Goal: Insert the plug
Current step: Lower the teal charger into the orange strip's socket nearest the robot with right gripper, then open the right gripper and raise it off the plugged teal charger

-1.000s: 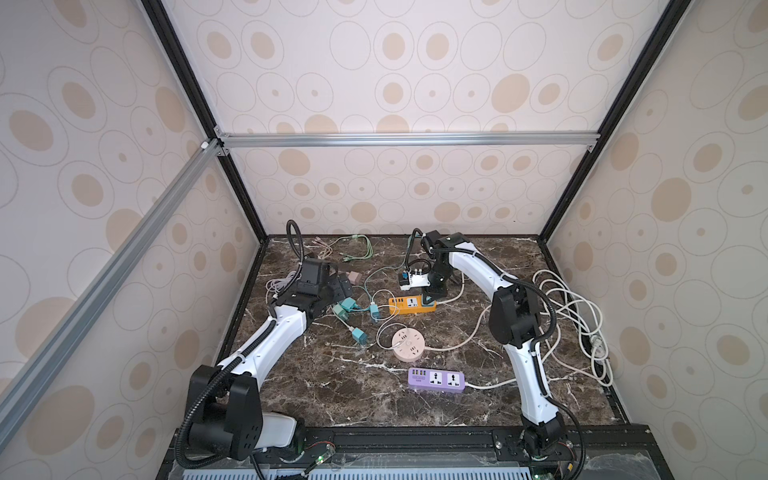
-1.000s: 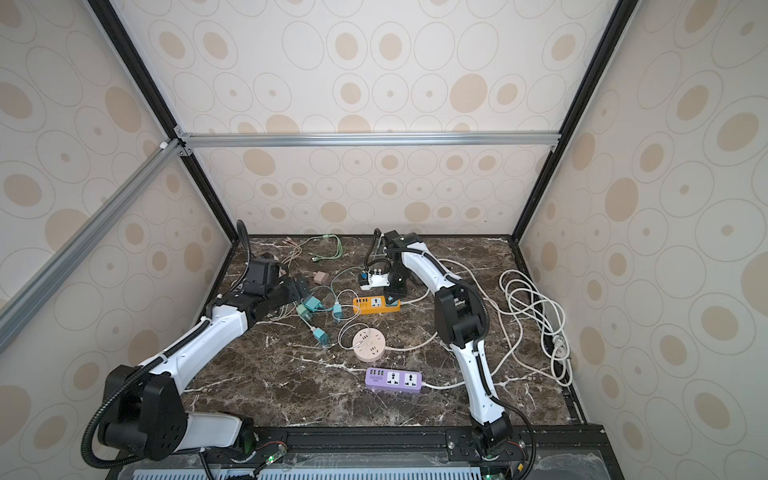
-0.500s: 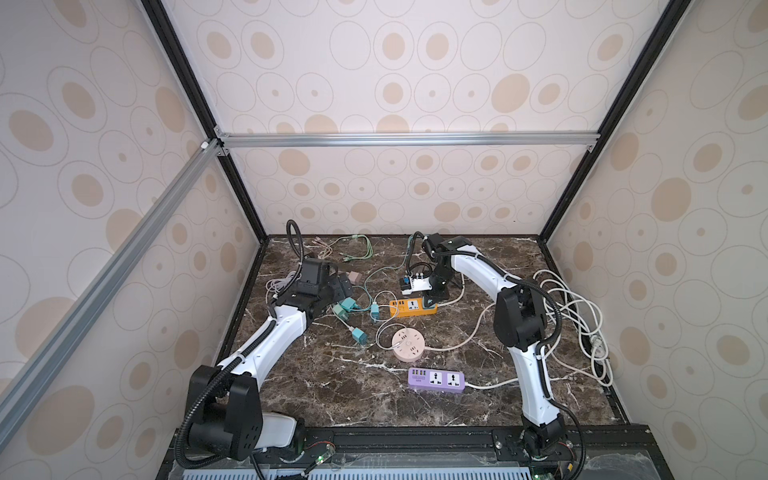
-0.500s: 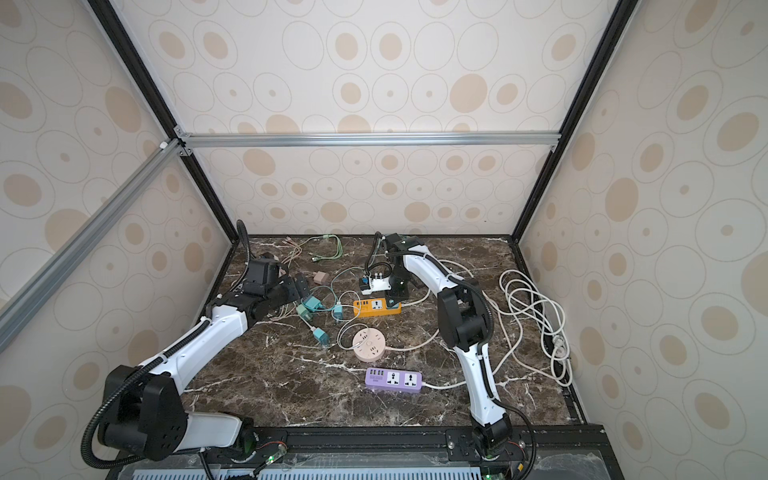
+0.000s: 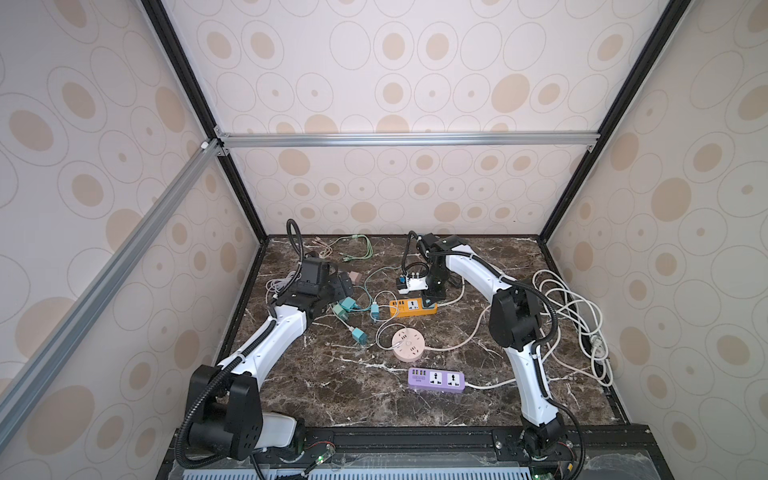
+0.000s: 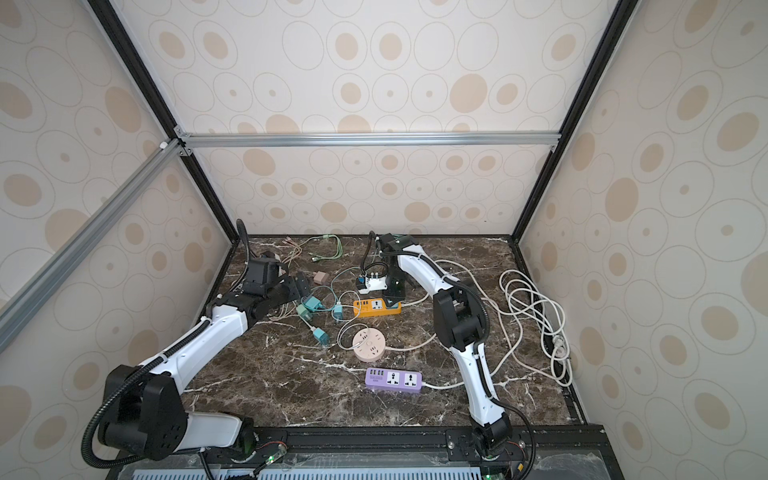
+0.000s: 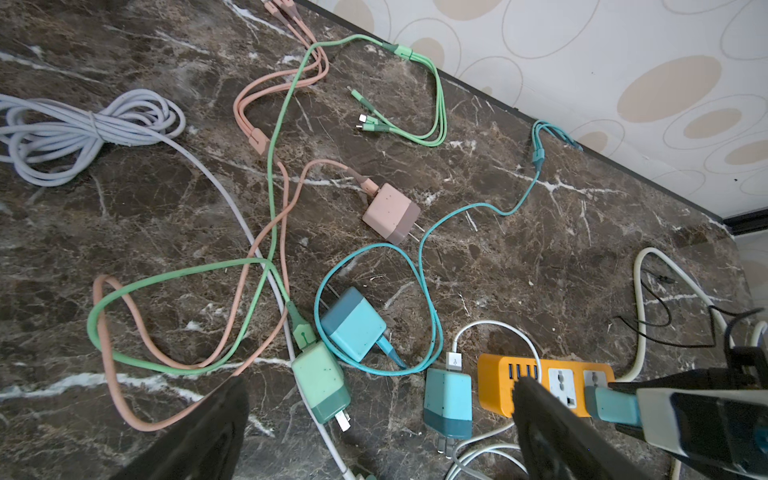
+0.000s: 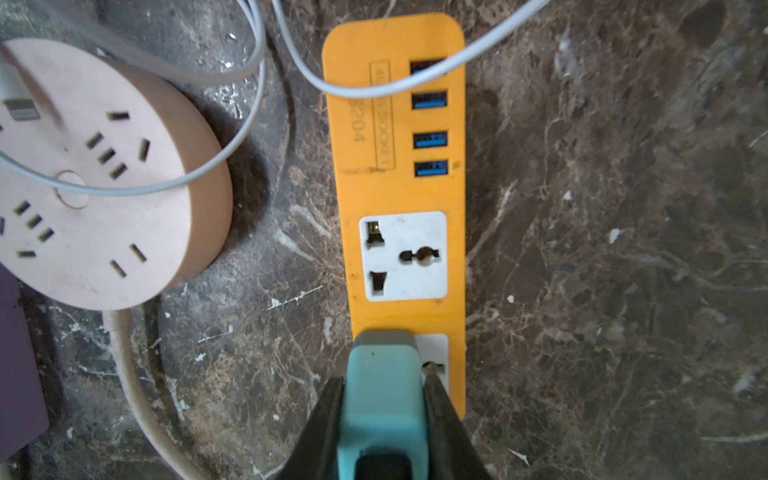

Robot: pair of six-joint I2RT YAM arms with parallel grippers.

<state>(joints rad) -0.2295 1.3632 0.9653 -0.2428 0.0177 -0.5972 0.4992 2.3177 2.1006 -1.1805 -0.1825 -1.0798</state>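
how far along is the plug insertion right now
Done: the right claw is shut on the teal plug. In hand: the plug is over the end socket of the orange power strip; its prongs are hidden, so seating is unclear. Remaining: press it home and release. The left claw is open, holding nothing.

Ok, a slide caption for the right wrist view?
Right gripper shut on teal plug at the end socket of the orange power strip; round pink socket hub alongside.

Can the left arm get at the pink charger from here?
Likely yes: the left gripper is open and empty; the pink charger lies uncovered ahead, only a blue charger and its cable low between.
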